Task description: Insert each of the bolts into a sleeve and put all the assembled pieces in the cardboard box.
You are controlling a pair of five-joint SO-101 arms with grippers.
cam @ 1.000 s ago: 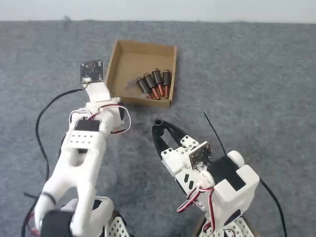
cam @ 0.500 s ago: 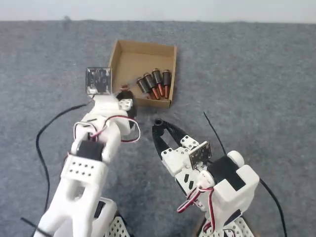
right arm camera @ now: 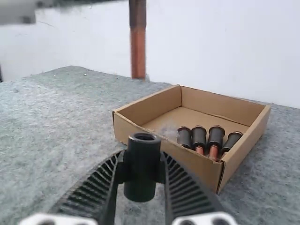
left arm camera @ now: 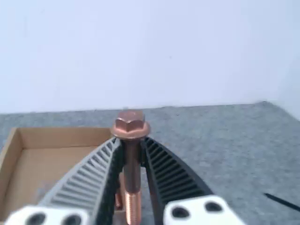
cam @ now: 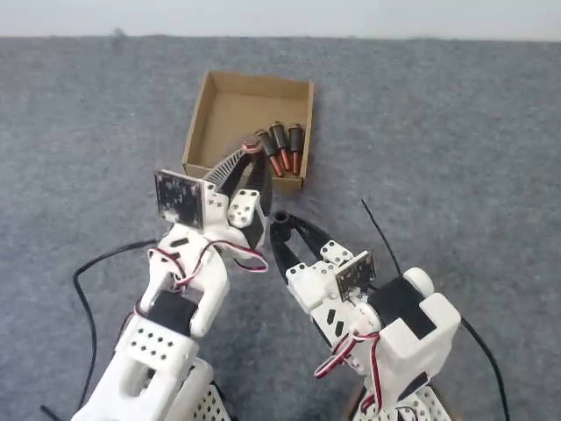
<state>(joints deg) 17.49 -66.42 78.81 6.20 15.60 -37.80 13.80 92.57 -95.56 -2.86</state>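
Note:
A copper bolt (left arm camera: 130,154) stands upright, head up, in my left gripper (left arm camera: 131,140), which is shut on its shank. In the high view this bolt (cam: 252,146) and left gripper (cam: 252,158) hang over the front edge of the cardboard box (cam: 203,114). Just nearer, my right gripper (cam: 281,221) is shut on an upright black sleeve (cam: 280,215) above the carpet. From the right wrist, the sleeve (right arm camera: 142,164) has its opening upward, and the bolt (right arm camera: 138,42) hangs beyond and above it. Several assembled pieces (right arm camera: 206,138) lie in the box (right arm camera: 140,119).
Grey carpet covers the table. A thin black wire (cam: 381,232) lies on it right of the right gripper. The left arm's cable (cam: 83,289) loops at the left. The box's left half is bare cardboard but for a bit of crumpled clear plastic near the front.
The left arm has swung from beside the box's left wall to its front edge, bringing the bolt close to the sleeve. The right arm has stayed still.

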